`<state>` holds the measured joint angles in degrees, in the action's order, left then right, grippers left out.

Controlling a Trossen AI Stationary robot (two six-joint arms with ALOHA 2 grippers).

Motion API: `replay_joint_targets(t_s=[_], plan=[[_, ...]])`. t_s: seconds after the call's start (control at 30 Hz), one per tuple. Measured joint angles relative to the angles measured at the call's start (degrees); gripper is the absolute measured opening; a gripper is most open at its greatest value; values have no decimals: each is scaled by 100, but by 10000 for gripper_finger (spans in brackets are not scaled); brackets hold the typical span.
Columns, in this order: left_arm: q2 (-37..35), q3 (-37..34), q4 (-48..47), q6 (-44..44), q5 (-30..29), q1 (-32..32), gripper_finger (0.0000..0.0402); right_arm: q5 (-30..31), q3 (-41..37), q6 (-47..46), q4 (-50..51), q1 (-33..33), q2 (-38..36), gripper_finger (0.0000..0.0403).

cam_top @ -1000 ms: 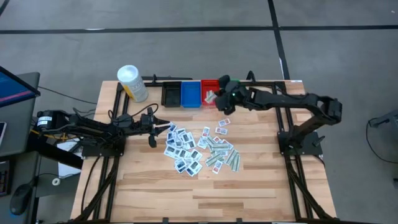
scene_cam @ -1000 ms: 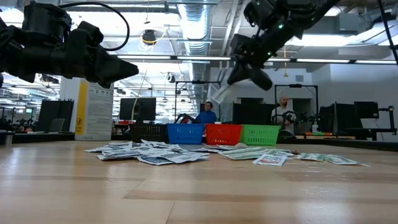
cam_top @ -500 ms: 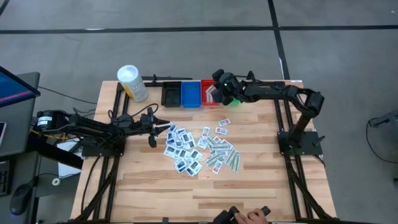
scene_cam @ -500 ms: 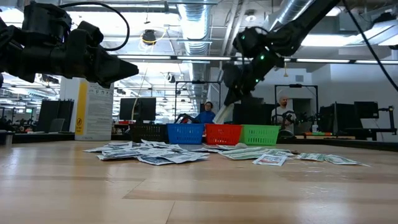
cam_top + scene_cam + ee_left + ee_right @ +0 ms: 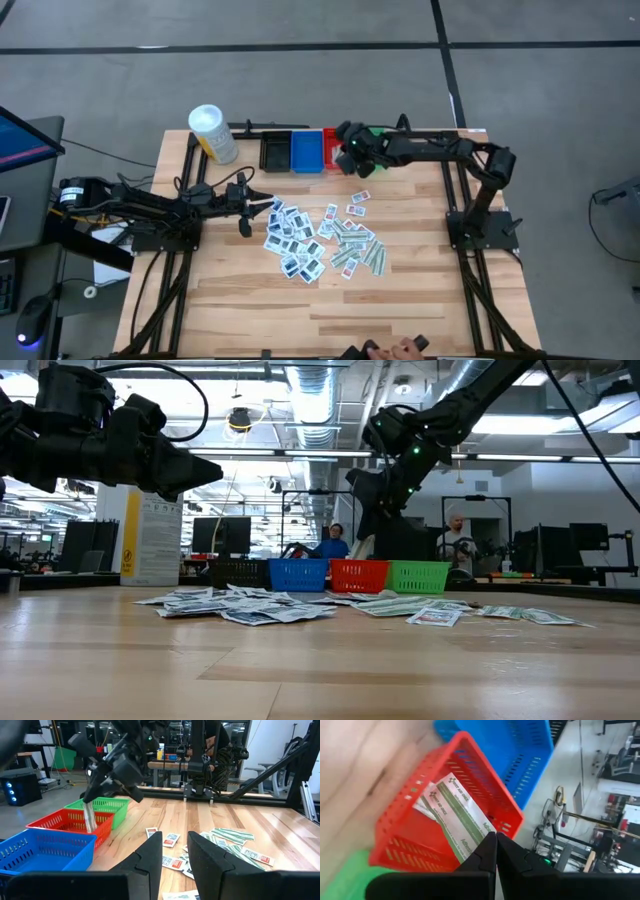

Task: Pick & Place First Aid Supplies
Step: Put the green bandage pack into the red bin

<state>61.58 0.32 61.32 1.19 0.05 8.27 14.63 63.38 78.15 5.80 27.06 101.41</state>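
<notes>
The right tool [image 5: 345, 160], pinched shut on one end of a green-striped packet [image 5: 460, 817], held it long axis hanging down into the red bin [image 5: 395, 827], directly below.

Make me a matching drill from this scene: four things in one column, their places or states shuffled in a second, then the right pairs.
Things
1. right gripper
2. left gripper
3. yellow container
4. packet pile

Places or states
A. spread on the table's middle
B. over the red bin, shut on a green-striped packet
C. standing at the table's far left corner
D. empty, jaws apart, left of the pile

Pairs: 1-B, 2-D, 3-C, 4-A
</notes>
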Motion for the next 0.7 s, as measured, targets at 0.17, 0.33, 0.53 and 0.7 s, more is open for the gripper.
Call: replay_joint_targets(t_s=[0.17, 0.33, 0.53, 0.7], plan=[[0, 0, -2, -2, 0, 0, 93, 0, -3, 0, 3, -10, 12, 0], [-1, 0, -1, -2, 0, 0, 93, 0, -3, -46, -8, -5, 14, 0], [-2, 0, -2, -14, 0, 0, 93, 0, -3, -113, -15, -49, 14, 7], [0, 0, -2, -15, 0, 0, 93, 3, -3, -505, -26, -71, 14, 28]])
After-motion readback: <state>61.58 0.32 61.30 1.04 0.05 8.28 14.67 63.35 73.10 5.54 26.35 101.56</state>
